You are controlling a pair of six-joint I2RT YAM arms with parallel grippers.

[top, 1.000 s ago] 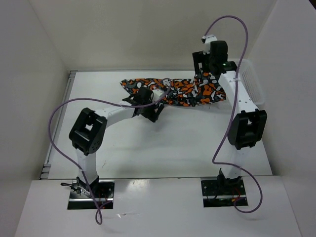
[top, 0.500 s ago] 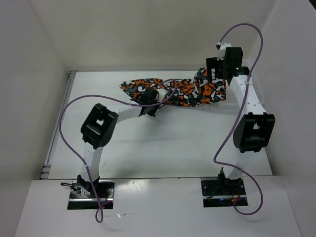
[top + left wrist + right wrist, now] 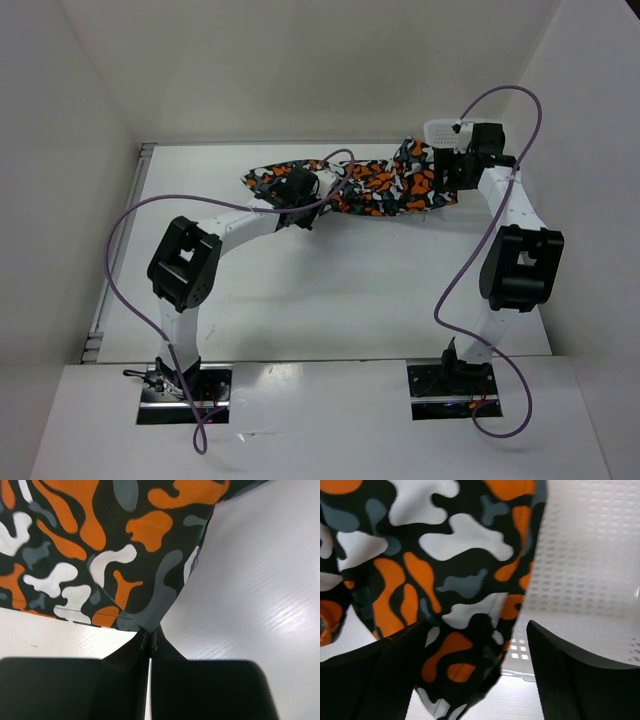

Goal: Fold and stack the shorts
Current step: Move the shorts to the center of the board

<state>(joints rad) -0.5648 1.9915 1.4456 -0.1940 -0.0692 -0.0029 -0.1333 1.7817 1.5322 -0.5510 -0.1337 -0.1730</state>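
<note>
The camouflage shorts lie stretched across the far side of the table. My left gripper sits at their left part. In the left wrist view it is shut, pinching a pointed corner of the shorts. My right gripper is at the shorts' right end, where the cloth bunches upward. In the right wrist view its jaws stand open, with a hanging edge of the shorts between them and against the left finger.
A white mesh basket stands just behind the right gripper at the far right; its perforated wall fills the right of the right wrist view. White walls enclose the table on three sides. Purple cables loop over both arms.
The left gripper has closed on the shorts' corner. The right arm has swung right toward the basket, and come down to the shorts' right end. Its jaws have narrowed slightly.
</note>
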